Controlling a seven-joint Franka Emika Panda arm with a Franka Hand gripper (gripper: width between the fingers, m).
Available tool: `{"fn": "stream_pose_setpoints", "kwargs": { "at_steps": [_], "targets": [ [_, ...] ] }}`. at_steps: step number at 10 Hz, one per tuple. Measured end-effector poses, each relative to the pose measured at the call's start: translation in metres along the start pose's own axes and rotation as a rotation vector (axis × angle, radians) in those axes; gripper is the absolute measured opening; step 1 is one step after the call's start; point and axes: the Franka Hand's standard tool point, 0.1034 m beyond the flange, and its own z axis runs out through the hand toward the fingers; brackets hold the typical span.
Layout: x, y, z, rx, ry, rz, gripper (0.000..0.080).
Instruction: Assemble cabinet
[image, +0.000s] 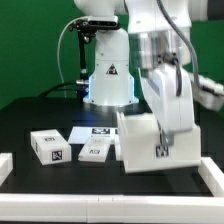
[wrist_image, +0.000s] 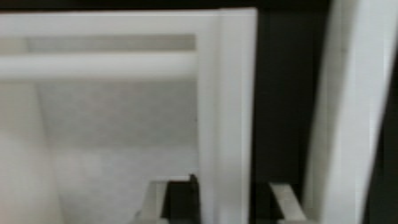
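End effector (image: 161, 146) is down over the cabinet (image: 138, 140), clenched on one thin upright wall. In the wrist view that wall passes between the two fingers (wrist_image: 175, 198), with the cabinet's inner panel (wrist_image: 107, 120) beside it. The cabinet appears to hang above the dark worktop (image: 40, 115), toward the exterior view's right, near the front edge. A grip on the wall probably serves to steady or shift the body. Two small tagged blocks (image: 50, 147) lie loose on the exterior view's left, with the marker board (image: 97, 131) flat behind them.
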Motion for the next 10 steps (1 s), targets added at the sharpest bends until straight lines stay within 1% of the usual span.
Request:
{"fn": "stream_pose_setpoints", "kwargs": {
  "at_steps": [1,2,5,6,7,9,10],
  "targets": [
    [-0.002,-0.007,0.005,0.007,0.008,0.006,0.009],
    [-0.005,-0.012,0.002,0.044,0.018,-0.002,0.009],
    [-0.004,-0.011,0.004,0.041,0.019,-0.002,0.009],
    [-0.004,-0.011,0.008,0.035,0.02,0.012,0.009],
    [-0.005,-0.017,0.017,0.027,0.025,0.022,0.009],
    [-0.01,-0.031,0.026,0.032,0.032,0.033,0.009],
    [-0.018,-0.036,0.031,0.027,0.034,0.045,0.009]
  ]
}}
